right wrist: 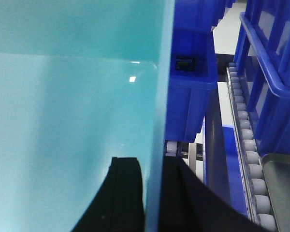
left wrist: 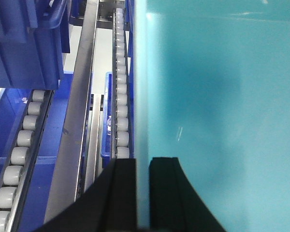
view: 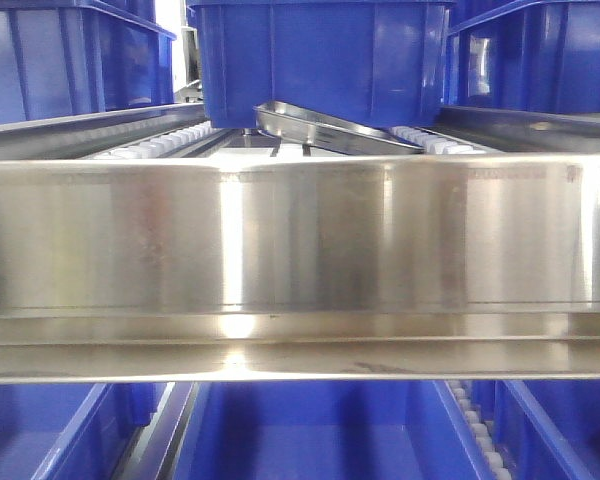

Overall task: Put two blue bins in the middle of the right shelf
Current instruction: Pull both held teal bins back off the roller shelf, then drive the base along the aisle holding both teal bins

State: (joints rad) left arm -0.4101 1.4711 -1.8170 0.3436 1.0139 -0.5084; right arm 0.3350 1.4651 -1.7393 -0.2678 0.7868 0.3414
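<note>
**Operator:** What takes up most of your front view?

**Robot:** A broad steel shelf beam (view: 300,250) runs straight across it. Behind and above it the blue bin (view: 320,60) stands in the middle lane; side bins (view: 70,60) flank it left and right; lower bins (view: 320,430) lie on the level beneath the beam.

**Operator:** Is the bin resting on anything?

**Robot:** I cannot tell. Its underside is just above the roller tracks (left wrist: 121,96) and a tilted steel tray (view: 330,128), but whether it touches them is hidden.

**Operator:** And your pincers?

**Robot:** My left pincer (left wrist: 142,193) is pinching the bin's left wall; one black finger is outside, the other inside, and the rim stands upright between them. My right pincer (right wrist: 153,193) is clamped the same way on the opposite wall. In both wrist views the bin's inner faces look teal rather than blue.

**Operator:** Anything smaller?

**Robot:** Past my right pincer a further bin (right wrist: 191,96) sits in line beyond the held one; a small black item (right wrist: 184,64) lies inside it, too small to identify.
</note>
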